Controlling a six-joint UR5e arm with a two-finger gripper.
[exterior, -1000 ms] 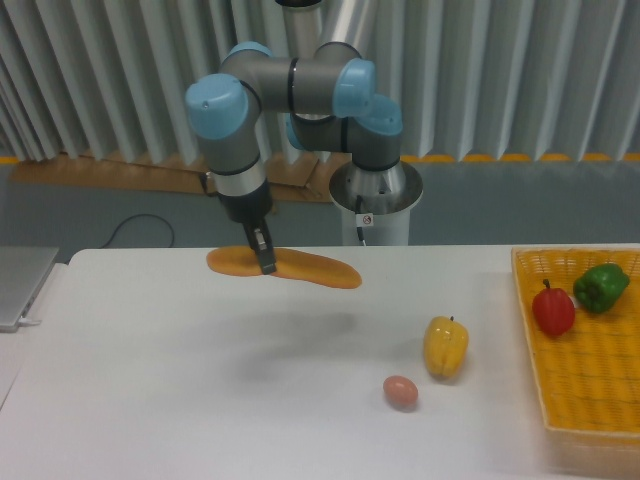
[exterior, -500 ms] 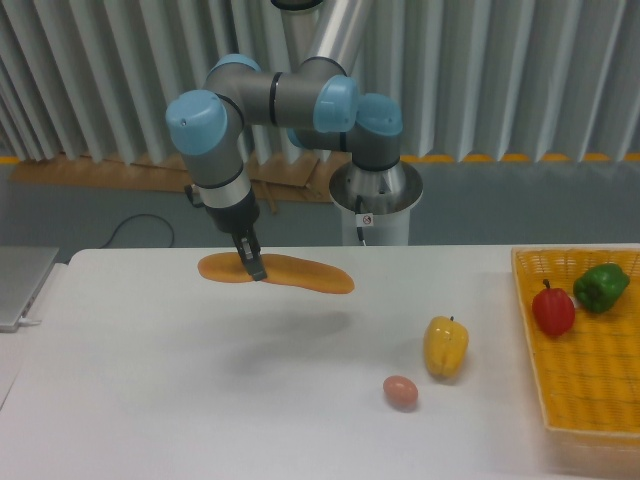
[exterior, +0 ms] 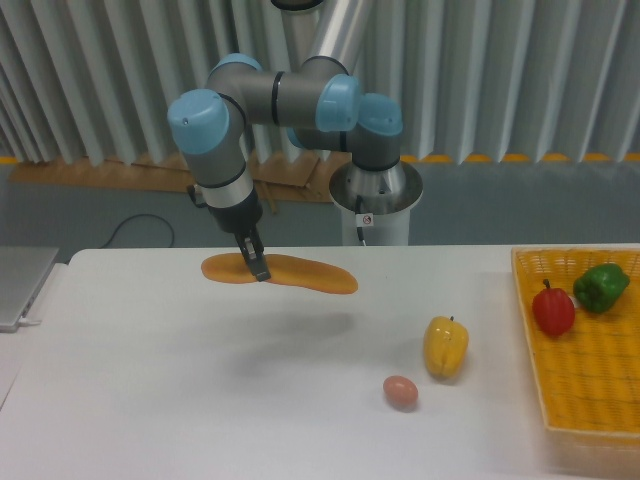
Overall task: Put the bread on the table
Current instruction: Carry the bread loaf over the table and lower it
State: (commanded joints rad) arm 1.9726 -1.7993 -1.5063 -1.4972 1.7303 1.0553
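Observation:
The bread (exterior: 300, 275) is a long orange-tan loaf, lying level in the air above the white table (exterior: 150, 400), with its shadow on the tabletop below it. My gripper (exterior: 258, 270) is shut on the bread left of its middle, fingers pointing down. The loaf's left end sticks out past the fingers. It hangs over the table's back left area.
A yellow pepper (exterior: 445, 346) and a small pinkish-brown egg (exterior: 400, 391) lie on the table to the right. A yellow woven basket (exterior: 590, 400) at the right edge holds a red pepper (exterior: 553, 308) and a green pepper (exterior: 600, 286). A grey object (exterior: 20, 285) sits at the far left.
The gripper carried the bread a little to the left and slightly lower over the past second, then drifted back right by a small amount. The grip stays unchanged.

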